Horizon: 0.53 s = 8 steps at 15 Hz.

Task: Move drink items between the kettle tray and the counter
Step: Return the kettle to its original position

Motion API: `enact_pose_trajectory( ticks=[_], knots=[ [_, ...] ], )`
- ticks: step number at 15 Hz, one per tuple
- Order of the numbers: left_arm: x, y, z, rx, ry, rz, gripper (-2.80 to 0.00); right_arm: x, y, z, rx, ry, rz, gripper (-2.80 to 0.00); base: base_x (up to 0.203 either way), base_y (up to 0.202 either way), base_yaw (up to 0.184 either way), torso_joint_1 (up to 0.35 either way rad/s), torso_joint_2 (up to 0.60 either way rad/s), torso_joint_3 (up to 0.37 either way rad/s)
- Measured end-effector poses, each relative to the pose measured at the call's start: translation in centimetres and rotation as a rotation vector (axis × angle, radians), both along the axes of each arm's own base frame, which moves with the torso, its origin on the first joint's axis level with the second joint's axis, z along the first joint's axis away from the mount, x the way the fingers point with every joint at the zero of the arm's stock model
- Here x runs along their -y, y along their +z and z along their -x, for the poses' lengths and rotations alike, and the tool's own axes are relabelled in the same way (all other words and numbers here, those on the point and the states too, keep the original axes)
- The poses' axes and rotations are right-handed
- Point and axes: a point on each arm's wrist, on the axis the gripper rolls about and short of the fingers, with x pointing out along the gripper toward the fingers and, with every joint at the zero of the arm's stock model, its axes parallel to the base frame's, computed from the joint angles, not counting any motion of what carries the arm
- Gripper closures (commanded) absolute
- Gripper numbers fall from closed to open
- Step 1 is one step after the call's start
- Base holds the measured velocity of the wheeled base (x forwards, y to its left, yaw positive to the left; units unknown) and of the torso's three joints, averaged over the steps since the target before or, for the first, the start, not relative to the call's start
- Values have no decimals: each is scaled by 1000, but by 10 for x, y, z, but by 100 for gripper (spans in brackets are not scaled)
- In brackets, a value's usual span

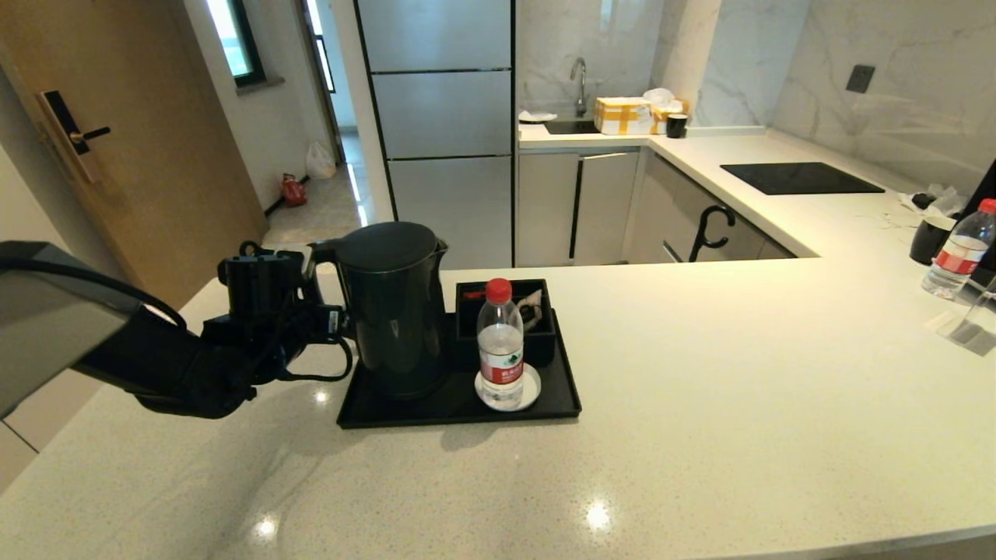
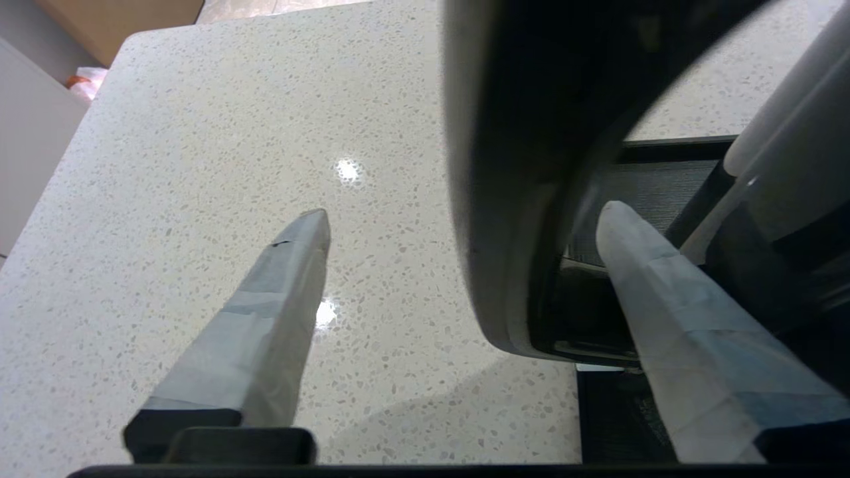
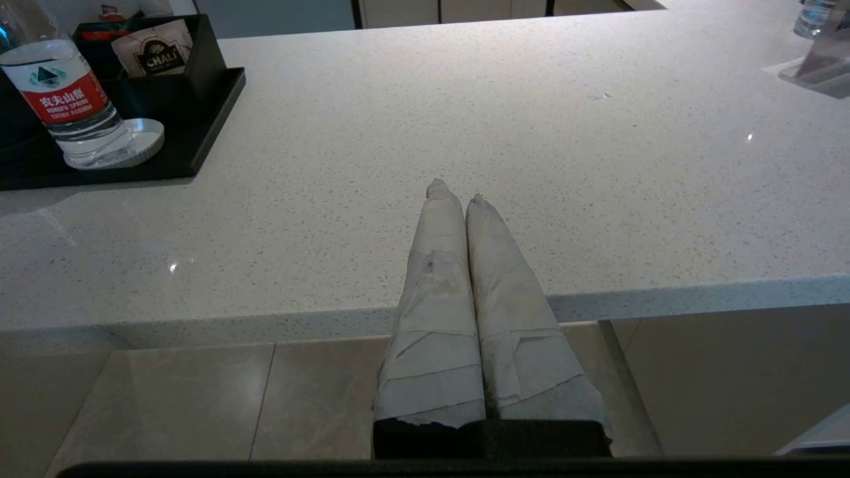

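Note:
The tall black kettle (image 1: 397,311) stands at the left of the black kettle tray (image 1: 459,412) on the pale counter (image 1: 700,404). My left gripper (image 1: 327,311) is open at the kettle's loop handle (image 2: 505,199). In the left wrist view the gripper (image 2: 465,214) has the handle between its fingers, close to one finger (image 2: 664,299) and well apart from the other. The water bottle (image 1: 500,350) with a red cap stands upright on the white coaster (image 1: 532,389), in front of the compartment box (image 1: 545,342). My right gripper (image 3: 458,192) is shut on nothing, by the counter's front edge.
A second water bottle (image 1: 959,253), a black mug (image 1: 931,237) and a clear stand (image 1: 973,327) sit at the far right of the counter. The black cooktop (image 1: 801,177) lies behind them. The right wrist view shows the tray's bottle (image 3: 66,99) and tea sachets in the box (image 3: 199,53).

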Motion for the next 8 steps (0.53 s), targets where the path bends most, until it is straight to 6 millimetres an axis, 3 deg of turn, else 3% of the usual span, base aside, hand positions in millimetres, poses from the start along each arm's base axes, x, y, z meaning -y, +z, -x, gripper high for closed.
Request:
enact_pose_trajectory(
  ticks=[8],
  knots=[
    [-3, 7, 21, 19, -14, 17, -280, 0, 0, 0, 0, 0, 0, 0, 0, 0, 0, 0, 0, 0]
  ],
)
